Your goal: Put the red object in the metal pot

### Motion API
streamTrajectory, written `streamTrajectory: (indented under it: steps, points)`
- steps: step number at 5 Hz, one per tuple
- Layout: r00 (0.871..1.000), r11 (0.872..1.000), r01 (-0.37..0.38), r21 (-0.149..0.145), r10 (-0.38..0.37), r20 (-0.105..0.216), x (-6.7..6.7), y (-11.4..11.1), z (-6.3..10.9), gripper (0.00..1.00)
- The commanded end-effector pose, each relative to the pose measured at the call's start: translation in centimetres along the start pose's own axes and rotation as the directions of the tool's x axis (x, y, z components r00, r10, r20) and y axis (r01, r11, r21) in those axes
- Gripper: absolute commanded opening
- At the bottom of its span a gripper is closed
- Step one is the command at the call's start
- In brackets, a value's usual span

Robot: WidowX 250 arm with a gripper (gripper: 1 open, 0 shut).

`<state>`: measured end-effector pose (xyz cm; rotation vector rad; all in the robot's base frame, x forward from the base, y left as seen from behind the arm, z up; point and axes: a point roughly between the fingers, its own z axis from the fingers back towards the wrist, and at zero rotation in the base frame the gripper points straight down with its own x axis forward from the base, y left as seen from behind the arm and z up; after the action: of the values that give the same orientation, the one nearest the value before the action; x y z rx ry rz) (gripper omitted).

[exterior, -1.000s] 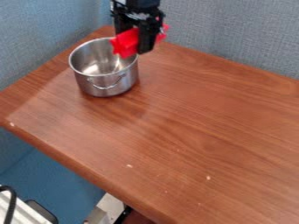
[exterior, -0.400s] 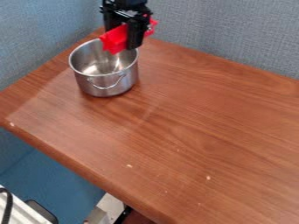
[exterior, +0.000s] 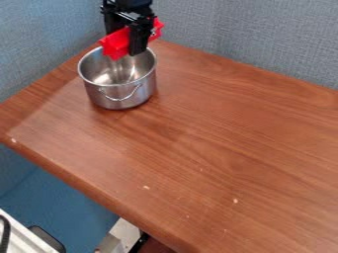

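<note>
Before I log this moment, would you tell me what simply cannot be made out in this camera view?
- Gripper: its fingers are dark and small, partly behind the red object; how they clamp it is unclear.
- Arm above the gripper: cut off by the top edge.
- Metal pot: near wall hides part of its floor.
- Table: near corner cut off by the bottom edge.

A: How much of the black robot gripper (exterior: 128, 32) shows?
B: Little; the top edge cuts off the arm, and its fingers (exterior: 136, 30) blur into the bright red elongated plastic block (exterior: 123, 41).
A: And the brown wooden surface (exterior: 199, 128)?
B: Cut off at the right edge.
</note>
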<state>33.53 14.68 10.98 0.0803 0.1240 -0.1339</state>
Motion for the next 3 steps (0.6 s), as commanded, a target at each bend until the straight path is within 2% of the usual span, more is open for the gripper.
streamTrajectory:
  steps: [1,2,3]
  points:
    - [0.998,0.998,-0.047,0.045,0.046,0.039,-0.8,1.8,1.1,0.00]
    - [0.997,0.997,-0.063,0.049,0.061,0.040,-0.4,3.2,0.4,0.00]
    - [0.997,0.997,-0.051,0.055,0.048,0.054,0.1,4.0,-0.3,0.00]
